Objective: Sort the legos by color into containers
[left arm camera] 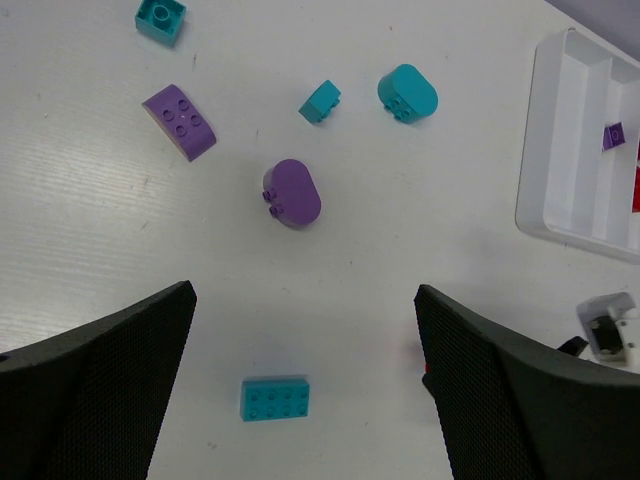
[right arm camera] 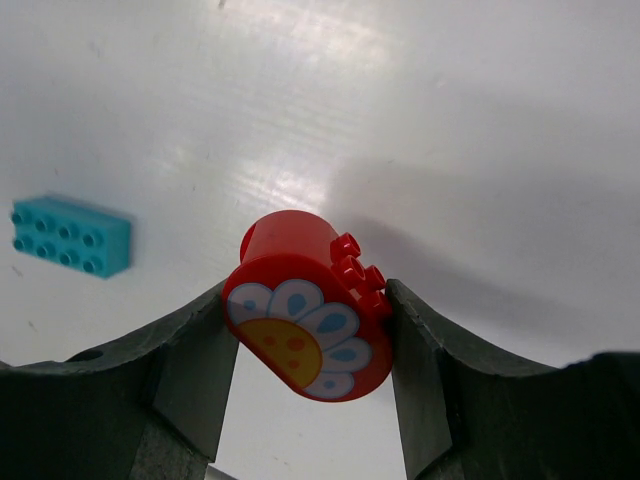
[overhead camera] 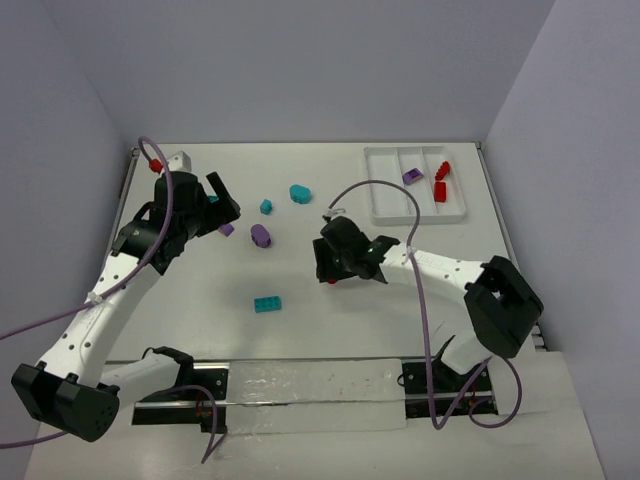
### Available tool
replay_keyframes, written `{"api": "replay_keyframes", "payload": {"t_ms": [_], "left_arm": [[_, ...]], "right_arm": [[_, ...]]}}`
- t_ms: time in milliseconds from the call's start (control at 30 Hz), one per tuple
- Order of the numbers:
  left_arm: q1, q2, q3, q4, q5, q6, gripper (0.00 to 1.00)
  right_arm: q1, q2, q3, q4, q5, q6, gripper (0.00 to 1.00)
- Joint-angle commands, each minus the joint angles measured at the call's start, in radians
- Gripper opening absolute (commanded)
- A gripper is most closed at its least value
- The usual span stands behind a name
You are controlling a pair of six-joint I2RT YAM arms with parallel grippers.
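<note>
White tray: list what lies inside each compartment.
In the white tray, one purple piece lies in the middle compartment and two red pieces in the right one; the left looks empty. A cable crossing above hides a thin strip of floor.

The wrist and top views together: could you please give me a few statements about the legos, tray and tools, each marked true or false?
1. The right tool grips the red round piece with the flower face. True.
2. The left tool holds a lego. False: it is open and empty.
3. In the tray, the purple lego shares a compartment with the red legos. False: they lie in neighbouring compartments.
4. A teal eight-stud brick lies outside the tray. True.
</note>
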Motion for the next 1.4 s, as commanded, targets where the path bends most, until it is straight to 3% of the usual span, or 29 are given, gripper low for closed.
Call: {"api": "replay_keyframes", "payload": {"t_ms": [0,367,700,1100,1367], "left_arm": [[0.001,-0.017,0.034,0.008,-0.027,-0.089,0.99],[0.001,0.043,0.034,-0.019,-0.047,-0.074,0.99],[0.001,0.071,0.013,0.006,-0.022,-0.066,0.99],[0.001,0.078,0.028,0.013,-0.022,-0.046,0.99],[0.001,0.106,0.054,0.028,-0.011,-0.042,0.99]], "right_arm": [[-0.153,-0.085,0.071,0.004,0.015,0.036,0.48],[-0.509,-0.109,0.14,-0.001,0.013,0.061,0.49],[-0.76,0.003,0.277,-0.009,0.026,0.074,0.49],[-0.935,0.226,0.485,-0.044,0.094,0.077,0.5],[-0.988,0.365,0.563,-0.051,0.114,0.101,0.54]]}}
